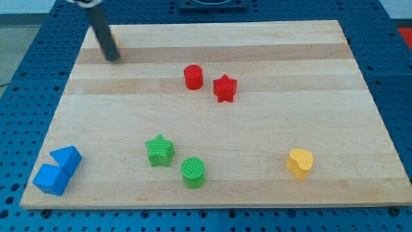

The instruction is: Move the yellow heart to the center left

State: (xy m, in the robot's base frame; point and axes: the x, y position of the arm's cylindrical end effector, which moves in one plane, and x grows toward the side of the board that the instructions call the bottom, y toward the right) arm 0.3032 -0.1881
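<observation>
The yellow heart (300, 162) sits on the wooden table (270, 45) near the view's bottom right, with bare wood on every side of it. My tip (113, 58) is far away from it, down on the table close to the view's top left corner, at the lower end of the dark rod (103, 32), which leans in from the top edge of the view. A small patch of orange or yellow shows just behind the rod on its right side, but it is too hidden to say what it is. The tool is only this plain rod, with no jaws to spread or press together, and it touches none of the blocks that can be made out. Near the middle of the table's top half stand the red cylinder (193, 77) and, just beside it to the right, the red star (225, 88). Lower down are the green star (159, 150) and the green cylinder (193, 172), close together. At the bottom left corner 2 blue blocks (58, 169) lie touching each other.
</observation>
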